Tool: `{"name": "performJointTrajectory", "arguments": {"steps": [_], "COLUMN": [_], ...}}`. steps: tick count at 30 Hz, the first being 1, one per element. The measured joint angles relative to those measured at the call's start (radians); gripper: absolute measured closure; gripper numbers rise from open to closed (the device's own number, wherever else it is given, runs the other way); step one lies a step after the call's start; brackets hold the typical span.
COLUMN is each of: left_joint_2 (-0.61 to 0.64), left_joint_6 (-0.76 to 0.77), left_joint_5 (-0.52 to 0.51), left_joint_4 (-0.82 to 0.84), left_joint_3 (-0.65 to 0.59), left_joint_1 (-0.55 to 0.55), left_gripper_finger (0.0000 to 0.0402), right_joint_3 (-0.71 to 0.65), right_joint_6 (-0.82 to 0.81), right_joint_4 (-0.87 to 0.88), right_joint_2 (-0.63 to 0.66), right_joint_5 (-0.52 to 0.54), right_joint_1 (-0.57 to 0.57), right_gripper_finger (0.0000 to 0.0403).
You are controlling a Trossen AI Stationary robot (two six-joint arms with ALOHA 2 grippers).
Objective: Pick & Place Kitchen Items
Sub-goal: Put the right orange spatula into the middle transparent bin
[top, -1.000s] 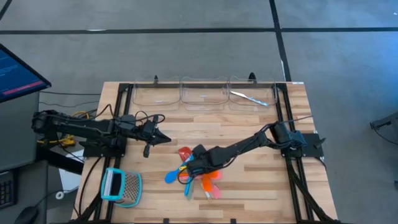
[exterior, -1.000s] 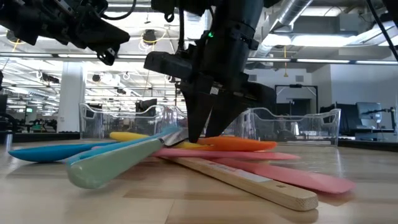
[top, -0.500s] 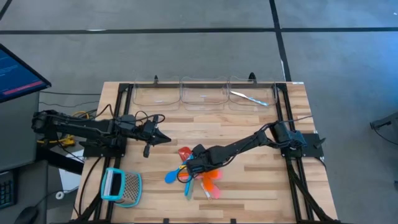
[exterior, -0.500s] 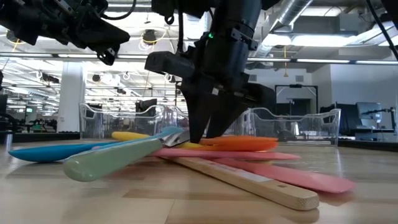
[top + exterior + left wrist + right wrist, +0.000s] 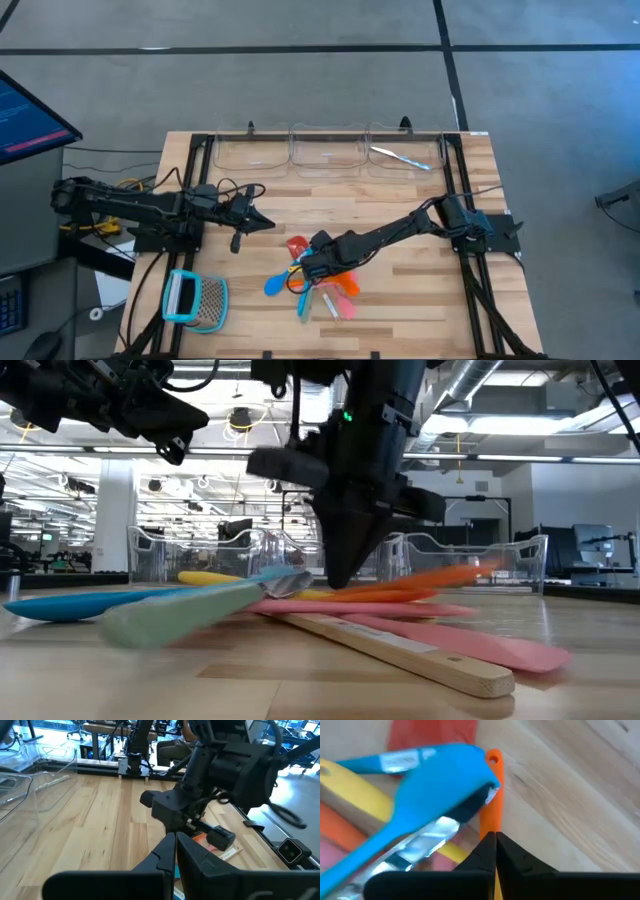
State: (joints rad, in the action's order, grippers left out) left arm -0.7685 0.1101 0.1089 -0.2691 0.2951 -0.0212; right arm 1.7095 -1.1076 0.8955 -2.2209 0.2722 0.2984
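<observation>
Orange spoon (image 5: 492, 805) pinched by its handle in the clenched right gripper (image 5: 310, 268); lift straight up, slowly, to clear the tangled pile; left gripper (image 5: 262, 224) clenched, empty.

A light butcher-block wooden table (image 5: 400, 200) stands on a grey concrete floor (image 5: 300, 90) crossed by dark lines. At one edge glows a blue-lit monitor screen (image 5: 30, 120). Level across the table, the room opens into a broad hall with white columns (image 5: 115, 510), exposed silvery ceiling ducts (image 5: 480, 380) and long strip lights (image 5: 530, 425). Desks and dark office chairs (image 5: 595, 550) stand far back.
</observation>
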Motion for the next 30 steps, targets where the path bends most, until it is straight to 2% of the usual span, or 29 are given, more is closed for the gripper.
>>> {"name": "performJointTrajectory", "arguments": {"steps": [7, 14, 23, 30], "left_joint_2": [0.0, 0.0, 0.0, 0.0], "left_joint_6": [0.0, 0.0, 0.0, 0.0], "left_joint_5": [0.0, 0.0, 0.0, 0.0], "left_joint_4": [0.0, 0.0, 0.0, 0.0], "left_joint_3": [0.0, 0.0, 0.0, 0.0], "left_joint_1": [0.0, 0.0, 0.0, 0.0], "left_gripper_finger": [0.0394, 0.0394, 0.0394, 0.0394], "right_joint_3": [0.0, 0.003, 0.096, 0.104], "right_joint_6": [0.003, 0.021, 0.093, 0.14], "right_joint_4": [0.005, 0.012, 0.079, 0.095], "right_joint_2": [-0.001, 0.0, -0.001, -0.001], "right_joint_5": [-0.029, -0.012, -0.002, -0.013], "right_joint_1": [-0.001, 0.0, 0.001, 0.0], "right_gripper_finger": [0.0402, 0.04, 0.0402, 0.038]}}
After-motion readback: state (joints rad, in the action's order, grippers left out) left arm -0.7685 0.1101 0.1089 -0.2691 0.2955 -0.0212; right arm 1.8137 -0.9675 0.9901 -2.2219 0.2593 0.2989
